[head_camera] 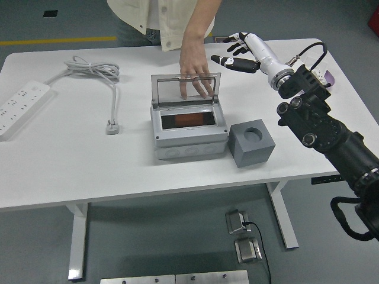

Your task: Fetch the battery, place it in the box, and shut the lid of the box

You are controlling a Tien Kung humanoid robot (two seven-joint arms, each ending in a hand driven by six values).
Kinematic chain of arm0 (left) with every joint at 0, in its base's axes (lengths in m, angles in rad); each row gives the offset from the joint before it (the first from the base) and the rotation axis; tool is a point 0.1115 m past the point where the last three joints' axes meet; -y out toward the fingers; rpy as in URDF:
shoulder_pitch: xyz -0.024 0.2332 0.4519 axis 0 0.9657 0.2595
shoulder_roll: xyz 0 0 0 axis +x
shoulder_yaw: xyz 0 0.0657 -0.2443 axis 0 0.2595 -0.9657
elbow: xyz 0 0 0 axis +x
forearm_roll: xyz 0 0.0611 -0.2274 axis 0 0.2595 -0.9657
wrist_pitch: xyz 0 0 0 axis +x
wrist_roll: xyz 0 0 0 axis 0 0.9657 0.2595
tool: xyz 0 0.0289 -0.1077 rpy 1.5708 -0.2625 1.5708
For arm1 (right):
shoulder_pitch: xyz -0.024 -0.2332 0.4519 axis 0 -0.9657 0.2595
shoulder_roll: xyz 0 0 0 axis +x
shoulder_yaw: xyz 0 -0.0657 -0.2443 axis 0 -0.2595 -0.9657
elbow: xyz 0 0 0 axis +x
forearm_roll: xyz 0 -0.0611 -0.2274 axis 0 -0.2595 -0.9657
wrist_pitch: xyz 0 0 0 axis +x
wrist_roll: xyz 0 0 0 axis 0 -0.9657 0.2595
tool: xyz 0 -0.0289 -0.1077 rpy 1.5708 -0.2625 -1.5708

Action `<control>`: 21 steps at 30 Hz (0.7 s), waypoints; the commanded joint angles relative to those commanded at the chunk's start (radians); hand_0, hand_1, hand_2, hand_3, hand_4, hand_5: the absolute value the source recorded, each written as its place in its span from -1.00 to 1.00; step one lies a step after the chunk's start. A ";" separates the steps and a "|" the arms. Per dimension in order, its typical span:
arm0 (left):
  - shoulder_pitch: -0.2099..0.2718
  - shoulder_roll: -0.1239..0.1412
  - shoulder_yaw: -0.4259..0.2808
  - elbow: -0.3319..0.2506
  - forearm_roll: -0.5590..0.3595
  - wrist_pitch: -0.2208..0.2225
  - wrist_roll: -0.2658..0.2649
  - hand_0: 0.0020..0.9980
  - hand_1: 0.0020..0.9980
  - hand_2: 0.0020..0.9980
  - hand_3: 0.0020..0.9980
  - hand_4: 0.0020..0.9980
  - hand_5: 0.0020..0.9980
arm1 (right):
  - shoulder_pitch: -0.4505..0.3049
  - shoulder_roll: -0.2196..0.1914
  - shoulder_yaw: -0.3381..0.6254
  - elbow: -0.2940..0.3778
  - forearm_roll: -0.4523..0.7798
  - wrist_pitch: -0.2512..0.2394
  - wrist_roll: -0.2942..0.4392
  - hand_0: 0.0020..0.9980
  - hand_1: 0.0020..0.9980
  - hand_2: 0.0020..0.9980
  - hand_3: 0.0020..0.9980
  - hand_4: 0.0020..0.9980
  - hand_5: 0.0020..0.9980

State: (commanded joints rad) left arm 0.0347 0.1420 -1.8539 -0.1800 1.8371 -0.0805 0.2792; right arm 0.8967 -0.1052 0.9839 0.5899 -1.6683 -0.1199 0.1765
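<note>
The right hand (pixel 238 52) hangs empty with fingers spread, up and right of the box (pixel 188 129). The battery (pixel 187 120) lies inside the box, below and left of the hand. The lid (pixel 186 87) stands upright; a person's hand (pixel 194 70) rests behind it. To close it, reach over the lid's top edge and pull back and down evenly, clear of the person.

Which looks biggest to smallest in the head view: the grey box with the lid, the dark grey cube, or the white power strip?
1. Grey box, clearly largest.
2. Power strip and dark grey cube: too alike to rank; the strip is longer but thin, the cube bulkier.
</note>
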 joint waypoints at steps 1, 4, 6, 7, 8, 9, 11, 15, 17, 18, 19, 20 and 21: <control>0.000 0.000 0.001 0.000 0.000 0.000 0.000 0.22 0.27 0.22 0.20 0.26 -0.72 | 0.002 0.006 0.000 -0.008 0.003 -0.003 0.003 0.39 0.19 0.29 0.49 0.95 0.37; -0.001 0.001 0.003 0.000 -0.001 0.000 0.000 0.22 0.27 0.22 0.20 0.26 -0.72 | 0.006 0.022 -0.003 -0.022 0.008 -0.009 0.007 0.39 0.19 0.29 0.49 0.95 0.37; -0.002 0.000 0.004 0.000 -0.001 0.000 0.000 0.22 0.27 0.22 0.20 0.26 -0.72 | 0.007 0.034 -0.008 -0.024 0.010 -0.012 0.008 0.39 0.18 0.29 0.49 0.95 0.42; -0.002 0.000 0.004 0.000 0.000 0.000 0.000 0.22 0.27 0.22 0.20 0.26 -0.72 | 0.008 0.039 -0.012 -0.024 0.010 -0.012 0.009 0.39 0.18 0.29 0.49 0.95 0.42; -0.003 0.000 0.004 0.000 0.000 -0.001 -0.001 0.22 0.27 0.22 0.20 0.26 -0.72 | 0.007 0.044 -0.016 -0.023 0.012 -0.013 0.009 0.39 0.18 0.29 0.49 0.95 0.42; -0.003 0.000 0.005 0.000 0.000 -0.001 -0.001 0.22 0.27 0.22 0.20 0.26 -0.72 | 0.006 0.050 -0.021 -0.020 0.013 -0.013 0.009 0.39 0.18 0.29 0.49 0.95 0.42; -0.004 0.000 0.006 0.000 0.001 -0.001 -0.001 0.22 0.27 0.22 0.20 0.26 -0.72 | 0.002 0.060 -0.030 -0.016 0.015 -0.015 0.010 0.39 0.18 0.29 0.49 0.95 0.42; -0.005 0.000 0.006 0.000 0.002 -0.001 -0.002 0.22 0.28 0.22 0.20 0.26 -0.71 | -0.009 0.074 -0.048 -0.006 0.017 -0.016 0.013 0.41 0.18 0.29 0.49 0.95 0.41; -0.005 0.000 0.008 0.000 0.002 -0.001 -0.002 0.22 0.28 0.22 0.20 0.26 -0.71 | -0.016 0.078 -0.058 -0.002 0.016 -0.016 0.013 0.41 0.18 0.29 0.49 0.95 0.41; -0.004 0.000 0.008 0.000 0.002 -0.001 -0.002 0.22 0.28 0.22 0.20 0.26 -0.71 | -0.019 0.080 -0.063 0.000 0.016 -0.015 0.013 0.41 0.18 0.30 0.49 0.95 0.42; -0.004 0.000 0.009 0.000 0.002 -0.001 -0.001 0.22 0.28 0.22 0.20 0.26 -0.71 | -0.022 0.081 -0.066 0.001 0.016 -0.015 0.014 0.41 0.18 0.30 0.49 0.95 0.42; -0.003 0.000 0.009 0.000 0.002 -0.001 -0.001 0.22 0.28 0.22 0.20 0.26 -0.71 | -0.025 0.081 -0.070 0.003 0.016 -0.014 0.014 0.41 0.18 0.30 0.49 0.95 0.42; -0.003 -0.001 0.009 0.000 0.002 -0.001 -0.001 0.22 0.28 0.22 0.20 0.26 -0.71 | -0.028 0.082 -0.073 0.004 0.016 -0.014 0.014 0.41 0.18 0.30 0.49 0.95 0.42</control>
State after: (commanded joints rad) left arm 0.0320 0.1413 -1.8446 -0.1800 1.8391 -0.0815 0.2784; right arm 0.8691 -0.0235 0.9109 0.5941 -1.6519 -0.1337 0.1903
